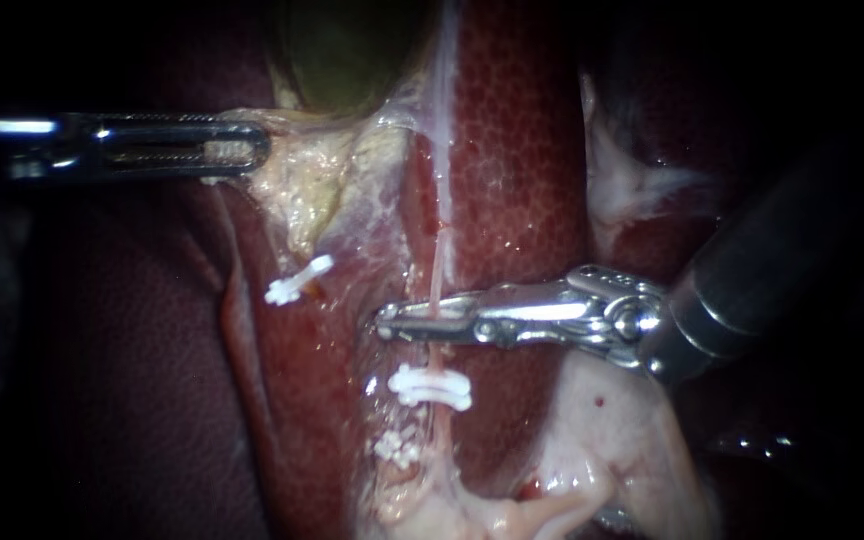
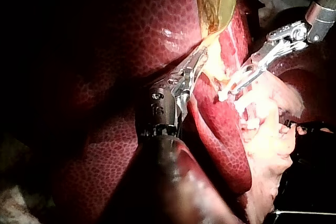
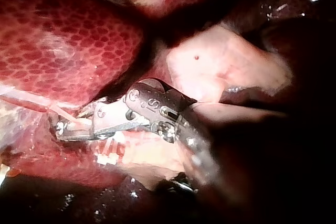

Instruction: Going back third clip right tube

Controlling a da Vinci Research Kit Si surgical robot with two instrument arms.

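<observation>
The tool of my right instrument (image 1: 388, 322) lies across the right tube (image 1: 439, 255), its jaws a sliver apart with that thin, pink, taut tube between them (a white clip (image 1: 432, 388) sits just below). The tube runs down the liver (image 1: 522, 180). My left instrument (image 1: 260, 150) clamps the gallbladder (image 1: 342, 55) at its pale lower edge.

The liver (image 1: 522, 180) is showing deep red with fine honeycomb mottling. The tube (image 1: 436, 285) is looking pale pink, with a white clip (image 1: 430, 388) on it. Above the tube, the gallbladder (image 1: 342, 50) is appearing olive-green.
</observation>
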